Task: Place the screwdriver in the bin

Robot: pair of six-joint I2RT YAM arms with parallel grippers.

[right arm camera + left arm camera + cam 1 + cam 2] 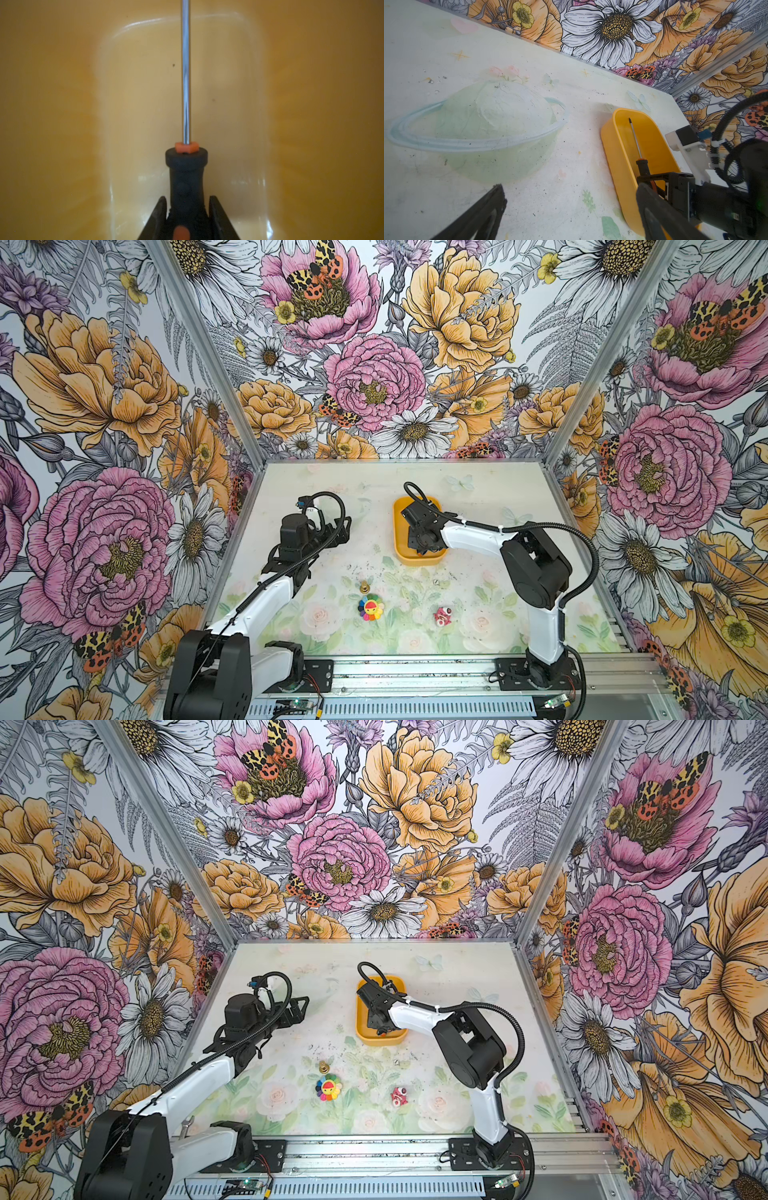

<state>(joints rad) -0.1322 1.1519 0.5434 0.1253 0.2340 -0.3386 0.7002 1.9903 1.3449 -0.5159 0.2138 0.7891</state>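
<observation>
Slim steel-shafted screwdriver (186, 124), black-and-orange handle: lengthwise inside shallow yellow-orange plastic bin (612, 149), handle toward its near end, clamped by right gripper (188, 200). Floor contact uncertain. Lower gently, then release. Left gripper (343, 531) wide, idle.

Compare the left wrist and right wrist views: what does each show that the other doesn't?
Only the left wrist view shows the screwdriver down to its tip, the outer wall of the bin and the table around it. Only the right wrist view shows, close up, both fingers of the right end effector pressed against the black handle. Both show the shaft running lengthwise inside the yellow bin.
</observation>
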